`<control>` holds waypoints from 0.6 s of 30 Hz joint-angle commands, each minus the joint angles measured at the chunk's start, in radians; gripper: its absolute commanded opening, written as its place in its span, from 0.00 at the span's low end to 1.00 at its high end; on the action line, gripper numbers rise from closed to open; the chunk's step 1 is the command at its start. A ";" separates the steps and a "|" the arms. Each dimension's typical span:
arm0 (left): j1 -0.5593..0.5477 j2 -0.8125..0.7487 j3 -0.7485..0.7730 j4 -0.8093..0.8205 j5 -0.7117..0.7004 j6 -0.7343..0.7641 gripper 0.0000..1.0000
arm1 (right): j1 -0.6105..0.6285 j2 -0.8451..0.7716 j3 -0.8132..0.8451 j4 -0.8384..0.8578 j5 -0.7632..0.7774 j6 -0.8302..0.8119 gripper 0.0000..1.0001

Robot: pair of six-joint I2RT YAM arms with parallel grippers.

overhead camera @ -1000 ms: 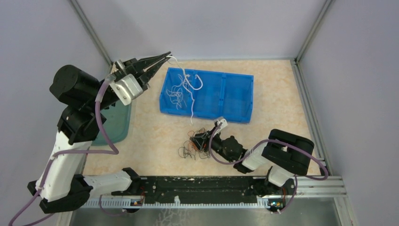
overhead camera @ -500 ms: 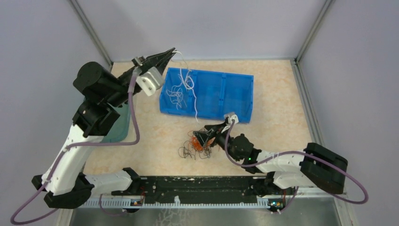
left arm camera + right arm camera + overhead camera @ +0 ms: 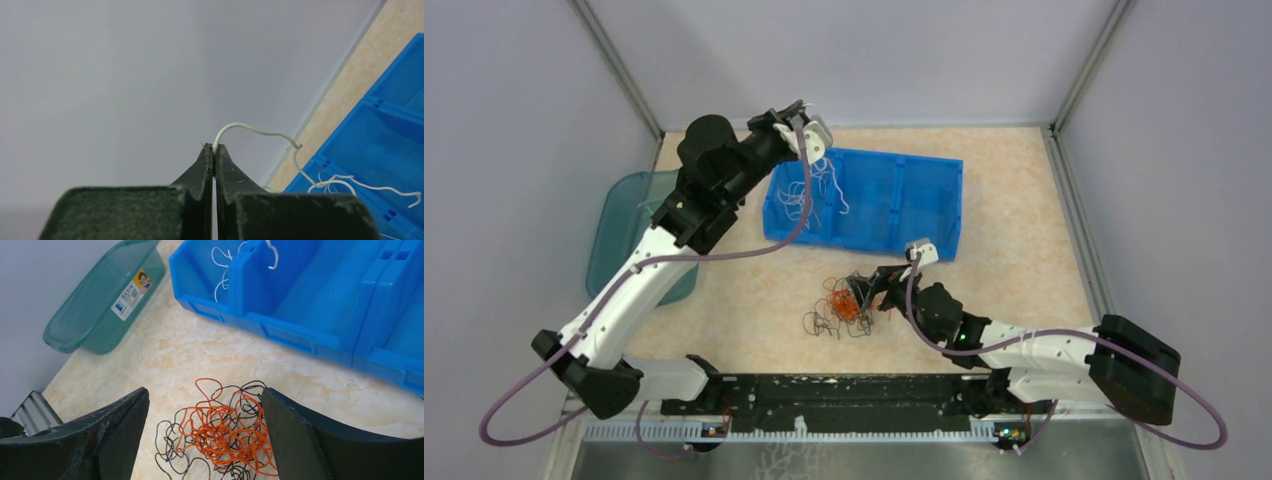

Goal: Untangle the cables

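Left arm swung over blue bin of white cables | left jaws pinch one | right jaws spread

Overhead view: bright, even, diffuse light from above. No hard shadows, only faint soft ones on the table under the arms. Walls flat and pale, no hotspots. Metal sheet at the near edge gives a dull sheen. Corner posts splay outward: wide-angle lens.

Left wrist view: left gripper close to the lens, dark, grainy, soft. White wire crisp. Blue bin at right slightly soft.

Right wrist view: right gripper nearly black, little detail. Tangle of orange and black wires sharp. Teal basin carries a pale sheen.
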State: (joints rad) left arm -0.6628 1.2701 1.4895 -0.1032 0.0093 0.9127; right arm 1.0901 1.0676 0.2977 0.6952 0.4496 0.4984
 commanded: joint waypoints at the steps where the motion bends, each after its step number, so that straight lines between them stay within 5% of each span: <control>1: 0.089 0.039 -0.017 0.114 -0.038 0.024 0.00 | -0.008 -0.040 0.048 -0.042 0.047 0.000 0.84; 18: 0.246 0.172 0.120 0.331 -0.021 0.003 0.00 | -0.027 -0.063 0.028 -0.060 0.044 0.019 0.84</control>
State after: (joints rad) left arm -0.4320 1.4258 1.5333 0.0990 -0.0021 0.9184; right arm 1.0740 1.0187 0.2977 0.6102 0.4828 0.5087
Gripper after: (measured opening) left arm 0.009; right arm 0.840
